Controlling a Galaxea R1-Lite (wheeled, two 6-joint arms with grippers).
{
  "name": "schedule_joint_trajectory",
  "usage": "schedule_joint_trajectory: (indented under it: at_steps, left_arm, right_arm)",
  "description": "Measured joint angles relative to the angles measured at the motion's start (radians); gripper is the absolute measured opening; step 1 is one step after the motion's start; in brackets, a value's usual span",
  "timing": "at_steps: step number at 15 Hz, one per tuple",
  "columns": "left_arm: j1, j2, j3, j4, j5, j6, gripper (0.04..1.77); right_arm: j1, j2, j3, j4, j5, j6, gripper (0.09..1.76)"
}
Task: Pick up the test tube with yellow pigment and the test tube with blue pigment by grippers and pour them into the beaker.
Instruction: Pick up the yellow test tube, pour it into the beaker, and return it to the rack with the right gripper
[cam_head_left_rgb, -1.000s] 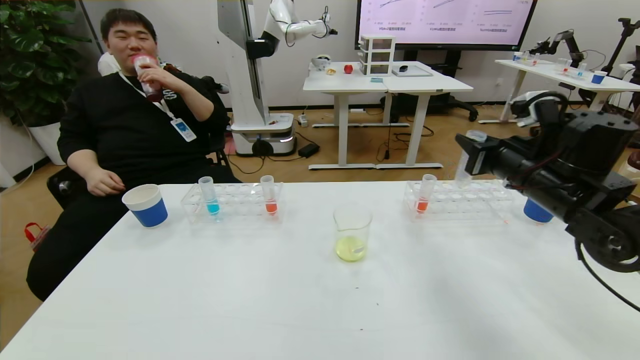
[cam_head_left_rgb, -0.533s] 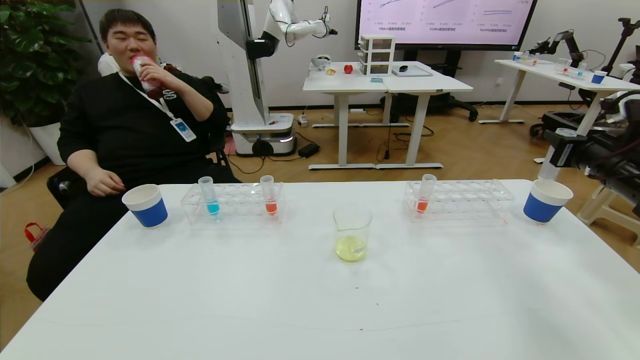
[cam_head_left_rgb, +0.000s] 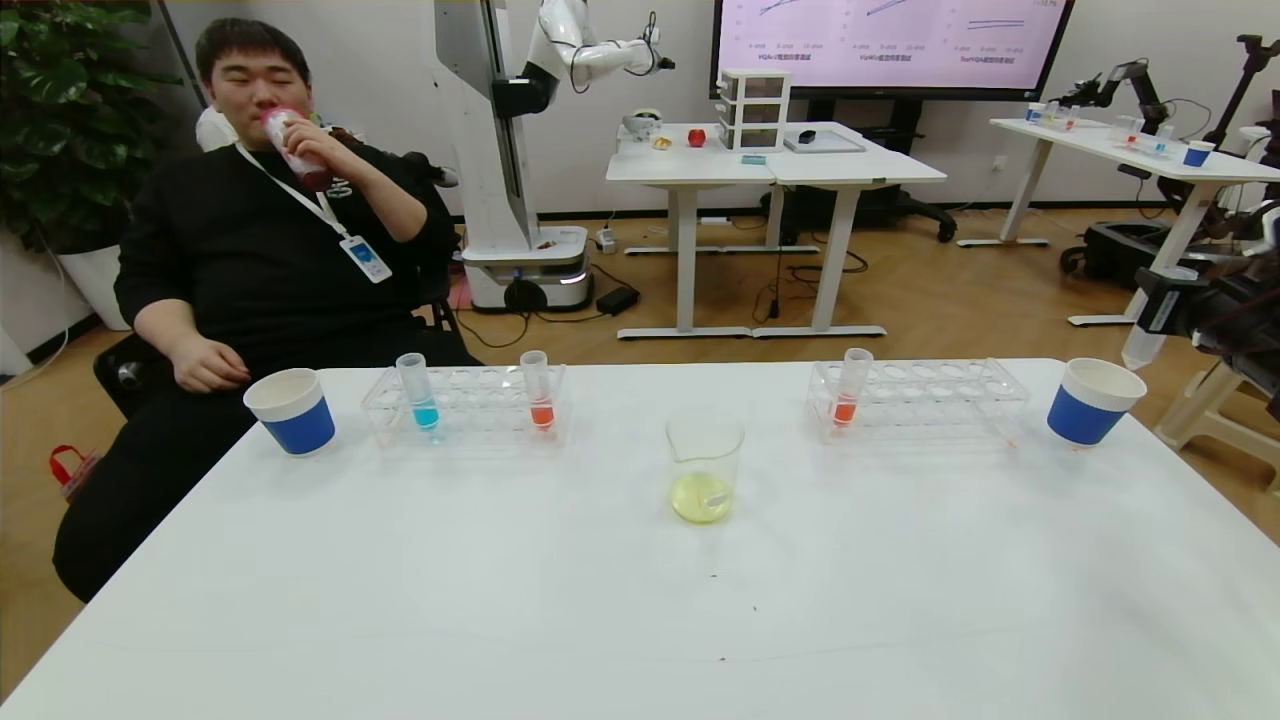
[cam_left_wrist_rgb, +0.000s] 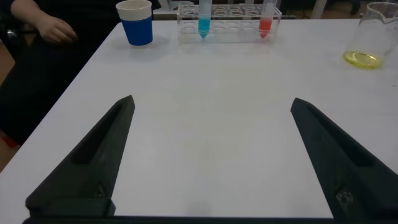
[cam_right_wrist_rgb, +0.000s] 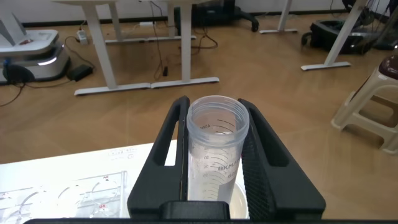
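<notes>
Clear plastic test tube, now emptied of its yellow pigment (cam_head_left_rgb: 1142, 340), clamped between fingers of black right gripper (cam_head_left_rgb: 1165, 312) at far right edge of head view, held upright above and just beyond white paper cup with blue sleeve (cam_head_left_rgb: 1090, 402); right wrist view confirms jaws pressed on both sides of tube near its open mouth. Yellow liquid already sitting in clear glass beaker with pour lip (cam_head_left_rgb: 705, 468) at table centre. Test tube with cyan-blue pigment (cam_head_left_rgb: 420, 390) standing upright in left clear plastic rack (cam_head_left_rgb: 462, 405), near one end, with an orange-red tube (cam_head_left_rgb: 538, 390) in same rack, well apart. Another orange-red tube (cam_head_left_rgb: 850, 385) in right rack (cam_head_left_rgb: 915, 400). Black left gripper (cam_left_wrist_rgb: 208, 162) low over bare white table (cam_head_left_rgb: 600, 600), fingers spread wide, nothing between them – not visible in head view. Judged: blue tube light, stiff, smooth and slippery, thin-walled – best pinched on upper clear section above liquid, below rim, kept vertical while lifting out of rack to avoid spill or dragging rack along.
</notes>
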Motion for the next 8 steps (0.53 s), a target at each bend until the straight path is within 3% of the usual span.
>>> schedule_joint_trajectory:
  at_steps: [8]
  left_arm:
    - [0.000,0.000,0.000,0.000,0.000,0.000,1.75]
  right_arm:
    - [-0.014,0.171,-0.001,-0.128,-0.004,0.000,0.51]
